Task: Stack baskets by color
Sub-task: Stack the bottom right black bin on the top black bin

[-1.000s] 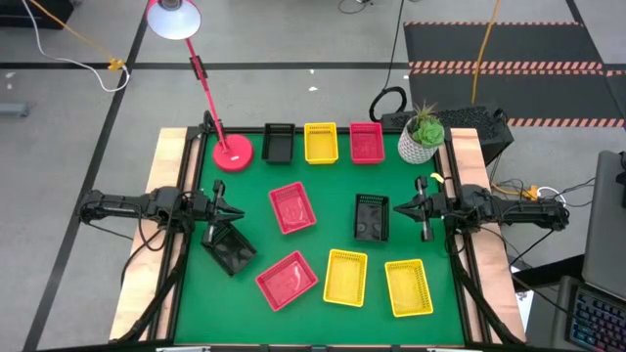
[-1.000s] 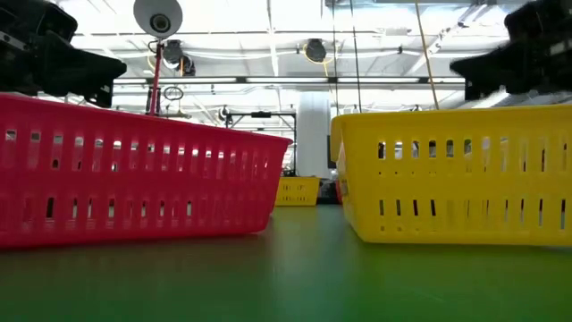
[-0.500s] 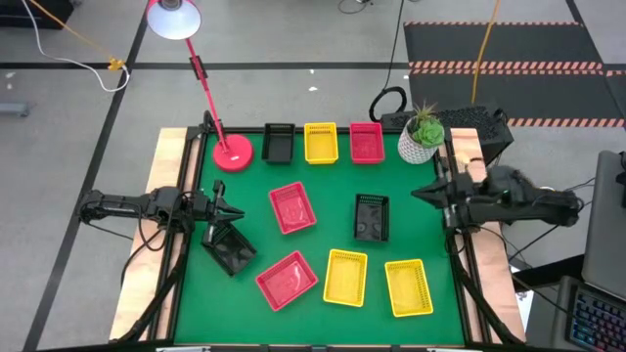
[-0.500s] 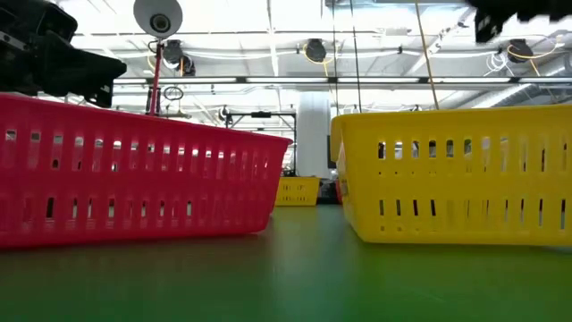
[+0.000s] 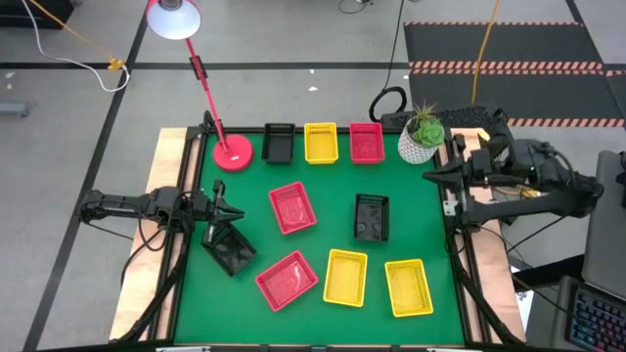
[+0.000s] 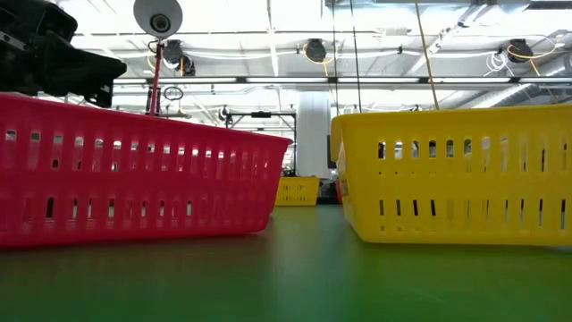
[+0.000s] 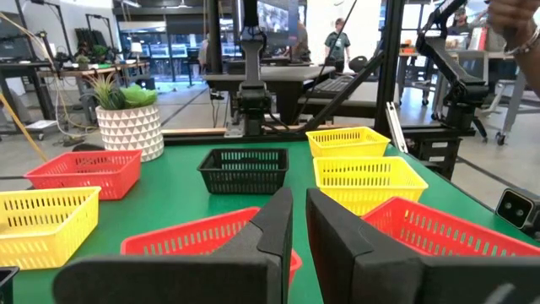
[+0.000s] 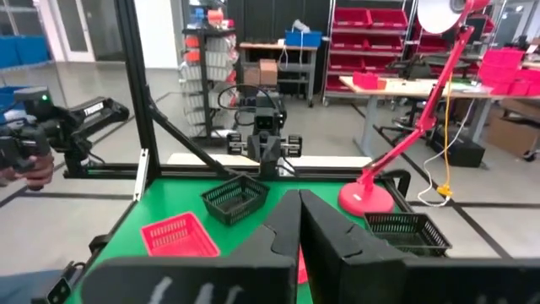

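Left hand slightly open, empty, right hand [image 5: 437, 177] closed, empty.

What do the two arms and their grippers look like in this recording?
Both arms are dark, nearly black, built of jointed segments with black cables running along them. The left gripper and the right gripper each have two flat, wedge-shaped matte black fingers tapering to narrow tips. No labels or coloured markings can be made out on either arm, and the fingers are plain.
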Controlling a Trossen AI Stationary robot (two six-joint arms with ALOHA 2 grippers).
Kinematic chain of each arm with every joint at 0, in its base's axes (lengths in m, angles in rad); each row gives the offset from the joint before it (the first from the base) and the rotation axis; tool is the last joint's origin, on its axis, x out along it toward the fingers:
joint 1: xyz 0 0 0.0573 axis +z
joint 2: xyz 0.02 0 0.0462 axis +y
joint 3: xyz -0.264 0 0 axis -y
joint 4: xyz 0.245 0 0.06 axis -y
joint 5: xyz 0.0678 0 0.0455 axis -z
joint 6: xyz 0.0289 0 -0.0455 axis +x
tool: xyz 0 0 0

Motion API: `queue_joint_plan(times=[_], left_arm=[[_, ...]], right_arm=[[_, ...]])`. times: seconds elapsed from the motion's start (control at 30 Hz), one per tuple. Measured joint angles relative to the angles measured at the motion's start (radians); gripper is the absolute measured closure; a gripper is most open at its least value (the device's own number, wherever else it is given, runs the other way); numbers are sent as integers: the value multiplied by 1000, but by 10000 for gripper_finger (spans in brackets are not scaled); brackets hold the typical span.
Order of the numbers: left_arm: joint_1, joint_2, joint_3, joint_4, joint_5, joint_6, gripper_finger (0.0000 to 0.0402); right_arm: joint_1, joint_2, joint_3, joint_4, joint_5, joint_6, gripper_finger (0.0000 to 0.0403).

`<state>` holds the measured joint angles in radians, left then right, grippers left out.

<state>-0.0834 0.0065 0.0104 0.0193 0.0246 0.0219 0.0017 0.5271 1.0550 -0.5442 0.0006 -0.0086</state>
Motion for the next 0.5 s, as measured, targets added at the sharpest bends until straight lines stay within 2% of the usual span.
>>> queue_joint_plan(times=[0.23, 0.4, 0.5], left_arm=[[0, 0, 0, 0, 0, 0, 360], [0, 0, 0, 0, 0, 0, 360], [0, 0, 0, 2, 0, 0, 360]], right_arm=[[0, 139, 213, -102, 9, 14, 403], [0, 204, 282, -122, 128, 16, 403], [-1, 216, 285, -118, 157, -17, 403]])
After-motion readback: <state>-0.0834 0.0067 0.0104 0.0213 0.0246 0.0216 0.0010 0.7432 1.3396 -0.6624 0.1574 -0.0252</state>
